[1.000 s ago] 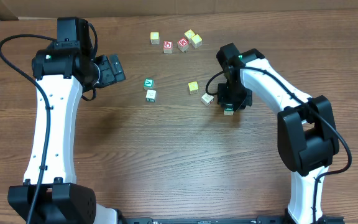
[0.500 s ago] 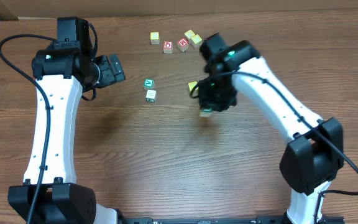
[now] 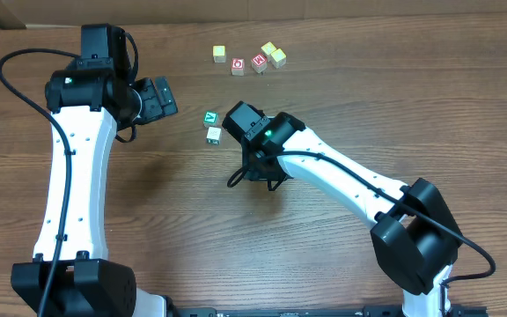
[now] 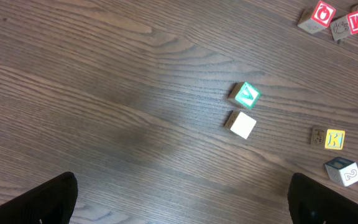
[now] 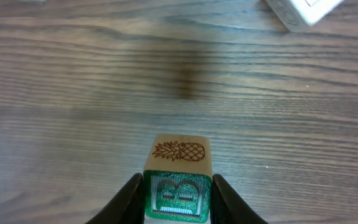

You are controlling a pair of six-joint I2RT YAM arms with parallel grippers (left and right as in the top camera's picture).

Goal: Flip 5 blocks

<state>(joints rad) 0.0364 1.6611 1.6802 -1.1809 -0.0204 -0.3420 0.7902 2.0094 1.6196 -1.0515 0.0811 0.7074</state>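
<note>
I see the right gripper [image 5: 178,200] at the bottom centre of the right wrist view, pinching the pineapple block [image 5: 178,160]. Its two fingers [image 5: 131,198] press on the block's left and right sides. The face with the brown pineapple drawing points toward the top of the frame, and a green-framed letter B faces the lens. This block hangs well clear of the table [image 5: 73,93]. A pale block [image 5: 303,9] is cut off by the upper right corner of that view, well apart from the held one.

In the overhead view, the right arm [image 3: 341,180] reaches from the lower right to the middle of the frame, and its wrist hides the held block from me. Just up and left of the wrist sit the green block [image 3: 209,118] and the white block [image 3: 214,134], close together with the green one above. Near the top edge lies a loose group: a cream block [image 3: 219,54], a red block [image 3: 238,66], a second red block [image 3: 259,62] and a pair of yellow blocks [image 3: 274,54].

The left gripper [image 4: 182,193] is spread wide. Only its dark fingertips [image 4: 48,199] show, in the bottom corners of the left wrist view, with bare wood between them. At the right edge of that view I see a yellow K block [image 4: 332,139] and, just below it, a block marked 2 [image 4: 342,172].
</note>
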